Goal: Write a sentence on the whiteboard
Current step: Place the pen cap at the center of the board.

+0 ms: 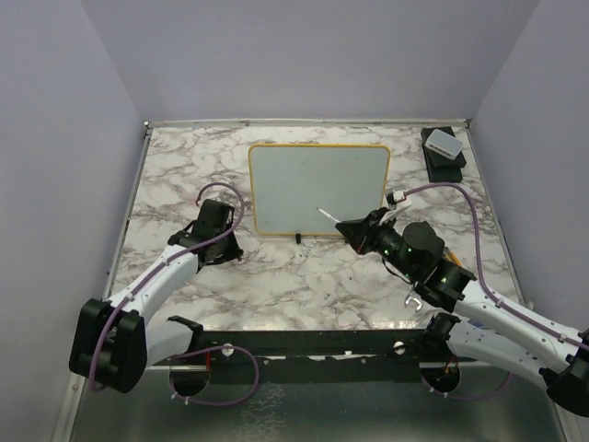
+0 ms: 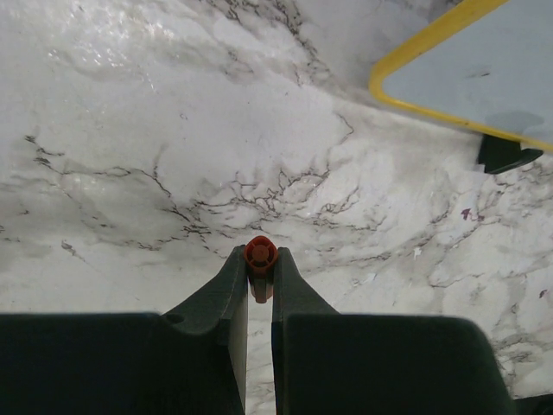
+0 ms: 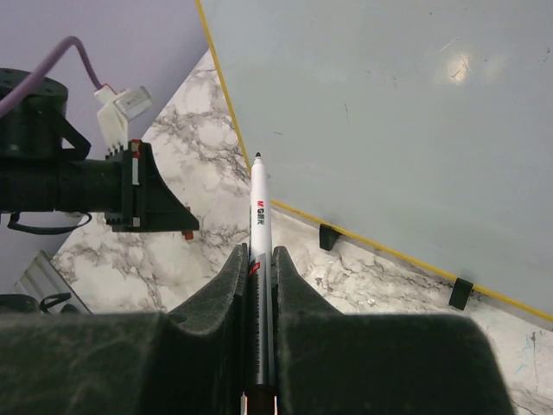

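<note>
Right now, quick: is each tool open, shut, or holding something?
Left tool: shut on a small red cap.
Right tool: shut on a white marker, tip uncapped.

white marker (image 3: 258,216), red lettering, roughly "M&G", blurred

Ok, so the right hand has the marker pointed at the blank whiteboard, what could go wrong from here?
One: the whiteboard rests on small black feet and nothing braces it; the left hand is off to its side holding a red cap, so writing pressure might shove it. Two: the marker sticks out well past the right hand, so it could pivot or slip once the tip presses.
</note>
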Robot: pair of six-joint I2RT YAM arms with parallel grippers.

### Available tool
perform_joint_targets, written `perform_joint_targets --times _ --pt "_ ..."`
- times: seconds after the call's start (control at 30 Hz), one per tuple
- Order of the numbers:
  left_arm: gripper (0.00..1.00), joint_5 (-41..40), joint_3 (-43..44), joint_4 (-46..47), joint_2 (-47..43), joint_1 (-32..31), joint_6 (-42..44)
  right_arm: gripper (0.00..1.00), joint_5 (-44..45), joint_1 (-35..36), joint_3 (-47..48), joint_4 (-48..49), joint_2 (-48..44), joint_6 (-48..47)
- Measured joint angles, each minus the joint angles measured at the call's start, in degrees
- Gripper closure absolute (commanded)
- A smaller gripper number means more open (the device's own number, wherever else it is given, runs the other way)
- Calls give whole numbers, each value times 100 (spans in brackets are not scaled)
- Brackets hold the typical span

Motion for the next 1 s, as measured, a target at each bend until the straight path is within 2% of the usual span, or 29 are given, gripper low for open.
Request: perform_joint_targets --times 0.23,0.57,0.67,0.83,0.93,1.0 --pt "86 192 -20 -85 625 -136 42 99 -127 0 0 68 52 -59" --pt "62 332 -17 -151 1180 -181 131 99 -166 0 -33 160 50 -48" --pt "50 374 -13 -116 1176 -184 136 99 -166 0 -46 157 50 -50" --pt "34 251 -7 -208 1008 -208 153 99 -166 0 -46 155 50 -46" --pt "26 59 76 -411 800 -208 214 99 -168 0 -46 157 46 -39" --pt "25 -144 280 -608 629 -205 297 99 -170 0 -52 157 31 -39"
